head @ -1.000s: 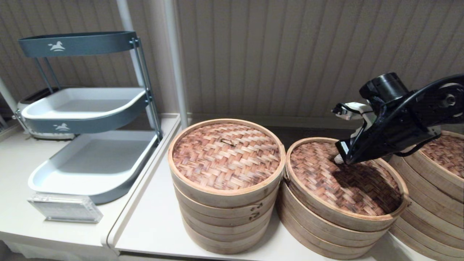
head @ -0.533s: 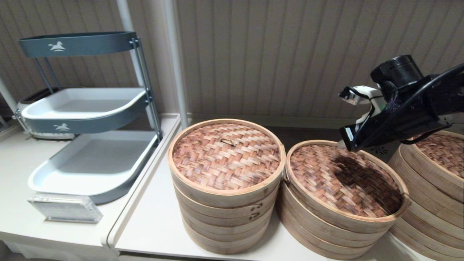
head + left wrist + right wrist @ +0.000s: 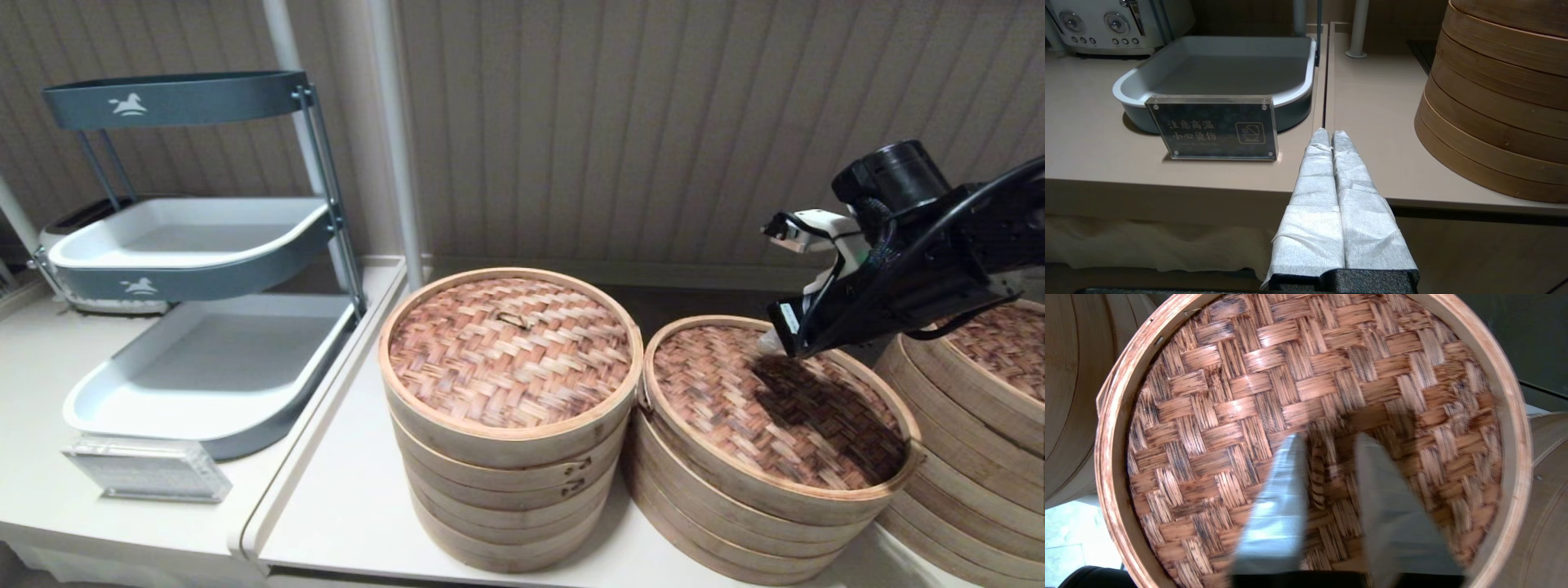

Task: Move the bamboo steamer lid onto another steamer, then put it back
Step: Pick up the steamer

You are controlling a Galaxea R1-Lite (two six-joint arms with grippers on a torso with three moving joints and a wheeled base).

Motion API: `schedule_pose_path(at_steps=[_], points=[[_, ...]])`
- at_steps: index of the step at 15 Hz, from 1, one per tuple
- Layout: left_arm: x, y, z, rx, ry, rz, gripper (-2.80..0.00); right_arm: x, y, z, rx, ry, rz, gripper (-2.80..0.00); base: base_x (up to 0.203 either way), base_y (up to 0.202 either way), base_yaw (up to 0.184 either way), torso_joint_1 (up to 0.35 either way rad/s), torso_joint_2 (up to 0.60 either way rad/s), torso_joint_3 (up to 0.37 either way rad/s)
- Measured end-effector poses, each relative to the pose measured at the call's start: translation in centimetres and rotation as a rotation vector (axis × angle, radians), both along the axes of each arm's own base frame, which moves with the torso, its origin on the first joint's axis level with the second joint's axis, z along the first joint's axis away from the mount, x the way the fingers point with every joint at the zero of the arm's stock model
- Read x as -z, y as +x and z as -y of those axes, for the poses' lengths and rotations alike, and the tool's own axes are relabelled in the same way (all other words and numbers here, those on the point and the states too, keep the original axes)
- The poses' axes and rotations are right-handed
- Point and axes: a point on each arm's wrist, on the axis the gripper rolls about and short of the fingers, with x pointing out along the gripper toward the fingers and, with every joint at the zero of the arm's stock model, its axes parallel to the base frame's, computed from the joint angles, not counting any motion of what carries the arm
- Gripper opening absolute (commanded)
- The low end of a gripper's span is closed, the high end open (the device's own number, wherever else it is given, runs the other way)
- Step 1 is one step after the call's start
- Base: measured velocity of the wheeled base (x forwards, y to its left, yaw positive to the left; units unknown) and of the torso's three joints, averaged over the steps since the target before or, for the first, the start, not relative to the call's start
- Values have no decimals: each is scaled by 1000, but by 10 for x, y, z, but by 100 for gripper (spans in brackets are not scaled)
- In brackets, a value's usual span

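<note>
The bamboo steamer lid (image 3: 735, 392) lies flat on the low wide steamer (image 3: 718, 523) in the middle right of the head view, hiding its liner. My right gripper (image 3: 775, 343) hovers just above the lid's far half. In the right wrist view it (image 3: 1329, 437) stands open, and the small loop handle (image 3: 1317, 473) lies in the gap between the wrapped fingers (image 3: 1278, 514), close to one of them. The fingers hold nothing. My left gripper (image 3: 1331, 132) is parked low in front of the table edge, shut and empty.
A taller lidded steamer stack (image 3: 506, 482) touches the low steamer on its left. Another stack (image 3: 980, 425) crowds it on the right, under my right arm. A tiered tray rack (image 3: 204, 245) and a small sign (image 3: 147, 468) stand at the left.
My right gripper let go of the lid and rose off it, and the lid settled level on the low steamer. The gripper has since dipped slightly toward the lid again.
</note>
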Motion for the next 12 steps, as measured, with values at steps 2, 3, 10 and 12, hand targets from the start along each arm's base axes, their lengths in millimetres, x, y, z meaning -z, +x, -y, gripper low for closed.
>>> schedule_pose_path(at_steps=[2, 3, 10, 12], points=[[0, 0, 0, 0, 0, 0, -280, 5, -1, 0, 1, -2, -18, 0, 0, 0, 0, 0, 0, 0], [0, 0, 0, 0, 0, 0, -280, 8, -1, 1, 1, -3, -26, 0, 0, 0, 0, 0, 0, 0], [0, 0, 0, 0, 0, 0, -280, 17, -2, 2, 3, -11, -59, 0, 0, 0, 0, 0, 0, 0], [0, 0, 0, 0, 0, 0, -280, 17, -2, 2, 3, -11, -60, 0, 0, 0, 0, 0, 0, 0]])
